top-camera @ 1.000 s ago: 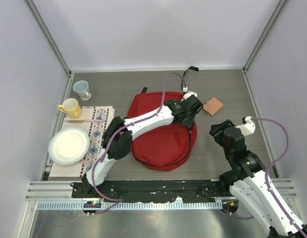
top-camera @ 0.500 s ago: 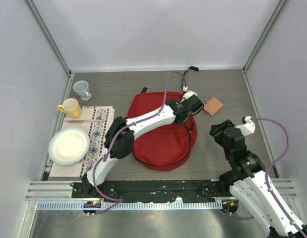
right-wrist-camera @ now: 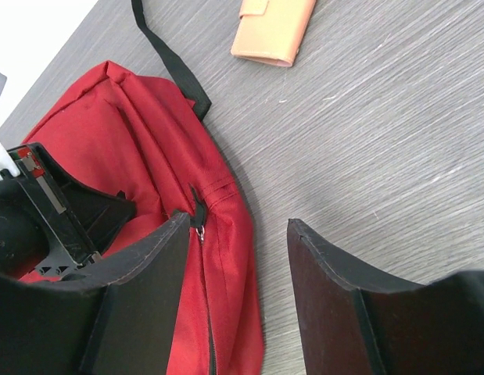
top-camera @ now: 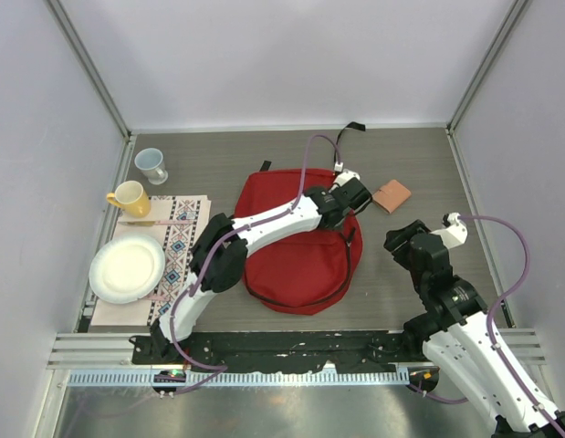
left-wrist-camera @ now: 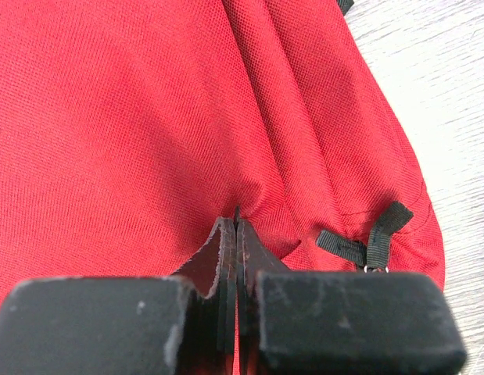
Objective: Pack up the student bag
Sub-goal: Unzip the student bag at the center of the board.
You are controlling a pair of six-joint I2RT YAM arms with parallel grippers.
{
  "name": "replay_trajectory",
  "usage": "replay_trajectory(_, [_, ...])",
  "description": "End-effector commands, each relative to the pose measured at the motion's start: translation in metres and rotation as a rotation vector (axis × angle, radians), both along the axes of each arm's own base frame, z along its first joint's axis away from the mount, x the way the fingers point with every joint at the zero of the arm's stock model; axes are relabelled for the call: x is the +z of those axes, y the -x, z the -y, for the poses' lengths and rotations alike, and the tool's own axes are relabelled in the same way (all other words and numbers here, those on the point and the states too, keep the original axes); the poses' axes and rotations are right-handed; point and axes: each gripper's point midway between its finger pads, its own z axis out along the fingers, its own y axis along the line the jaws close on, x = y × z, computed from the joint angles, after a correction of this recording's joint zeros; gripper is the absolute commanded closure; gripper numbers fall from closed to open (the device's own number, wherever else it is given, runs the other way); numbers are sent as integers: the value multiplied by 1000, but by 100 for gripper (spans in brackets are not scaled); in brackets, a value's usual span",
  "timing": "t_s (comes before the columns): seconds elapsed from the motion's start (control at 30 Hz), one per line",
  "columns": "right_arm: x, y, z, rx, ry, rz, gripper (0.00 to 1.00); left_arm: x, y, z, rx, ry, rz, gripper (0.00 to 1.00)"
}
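Observation:
The student bag (top-camera: pixel 296 266) lies flat in the middle of the table, red with black zipper trim. My left gripper (top-camera: pixel 352 202) is pressed onto the bag's upper right corner. In the left wrist view that gripper (left-wrist-camera: pixel 237 223) is shut, and folds of the bag's red fabric (left-wrist-camera: pixel 132 117) gather into its tips. A black zipper pull (right-wrist-camera: pixel 198 216) sits on the bag's right edge (right-wrist-camera: pixel 148 141). My right gripper (top-camera: pixel 402 245) hovers open just right of the bag, its jaws (right-wrist-camera: pixel 238 221) wide apart over the bag's edge and bare table.
A tan wallet-like case (top-camera: pixel 392 195) lies right of the bag's top. A black strap (top-camera: pixel 353 128) trails to the back wall. On the left are a yellow mug (top-camera: pixel 129 197), a pale blue mug (top-camera: pixel 151 164), a white plate (top-camera: pixel 127 269) and a patterned cloth (top-camera: pixel 180 237).
My left gripper has gone from open to shut, pinching the bag's fabric, and has hardly moved. The right arm has hardly moved.

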Motion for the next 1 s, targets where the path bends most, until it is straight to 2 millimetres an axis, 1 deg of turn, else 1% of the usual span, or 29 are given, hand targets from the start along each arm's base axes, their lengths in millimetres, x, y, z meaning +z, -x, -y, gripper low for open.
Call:
replay_trajectory(0.0, [8, -9, -10, 37, -20, 28, 43, 35, -1, 1, 13, 104, 49, 100])
replay_trajectory(0.03, [4, -10, -16, 61, -29, 11, 43, 40, -1, 0, 14, 116, 58, 100])
replay_trajectory(0.07, [1, -11, -21, 85, -36, -1, 43, 40, 0, -2, 18, 120, 62, 100])
replay_trajectory(0.1, [2, -14, -27, 108, -48, 6, 43, 54, -1, -3, 24, 150, 89, 100])
replay_trajectory(0.13, [-6, -17, -33, 133, -50, -29, 43, 54, 0, -5, 26, 150, 92, 100])
replay_trajectory(0.17, [-10, -17, -46, 188, -78, -49, 43, 58, 0, -6, 27, 158, 102, 100])
replay_trajectory(0.2, [-10, -21, -54, 222, -95, -46, 43, 72, -1, -6, 28, 189, 125, 100])
replay_trajectory(0.23, [-21, -24, -66, 268, -107, -91, 43, 72, 0, -8, 26, 191, 128, 100])
replay_trajectory(0.27, [-23, -21, -83, 355, -151, -110, 43, 76, 0, -9, 25, 201, 135, 100])
replay_trajectory(0.3, [-22, -26, -94, 394, -179, -100, 44, 79, 0, -7, 24, 215, 145, 100])
replay_trajectory(0.33, [-28, -25, -106, 444, -214, -128, 45, 83, 1, -9, 22, 224, 148, 100])
replay_trajectory(0.37, [-27, -22, -120, 517, -257, -132, 45, 85, 2, -9, 21, 231, 151, 100])
replay_trajectory(0.4, [-22, -26, -127, 543, -280, -94, 45, 85, 1, -10, 23, 237, 152, 100])
replay_trajectory(0.43, [-23, -27, -131, 548, -305, -96, 45, 86, 3, -10, 19, 241, 152, 100])
replay_trajectory(0.47, [-18, -30, -137, 575, -322, -68, 45, 86, 3, -10, 20, 247, 152, 100])
replay_trajectory(0.5, [-21, -29, -138, 583, -326, -74, 45, 85, 3, -10, 21, 247, 151, 100])
replay_trajectory(0.53, [-15, -32, -140, 592, -327, -43, 44, 85, 4, -11, 19, 248, 149, 100])
replay_trajectory(0.6, [-9, -36, -140, 593, -318, -18, 42, 84, 5, -11, 20, 249, 146, 100])
replay_trajectory(0.7, [-7, -39, -142, 611, -309, -16, 40, 83, 5, -11, 22, 258, 145, 100])
replay_trajectory(0.77, [-9, -41, -144, 614, -314, -27, 40, 82, 6, -11, 22, 261, 145, 100])
replay_trajectory(0.93, [-24, -43, -146, 609, -324, -71, 40, 85, 5, -11, 22, 266, 150, 100])
replay_trajectory(0.97, [-24, -45, -145, 604, -324, -66, 40, 85, 5, -11, 22, 264, 150, 100])
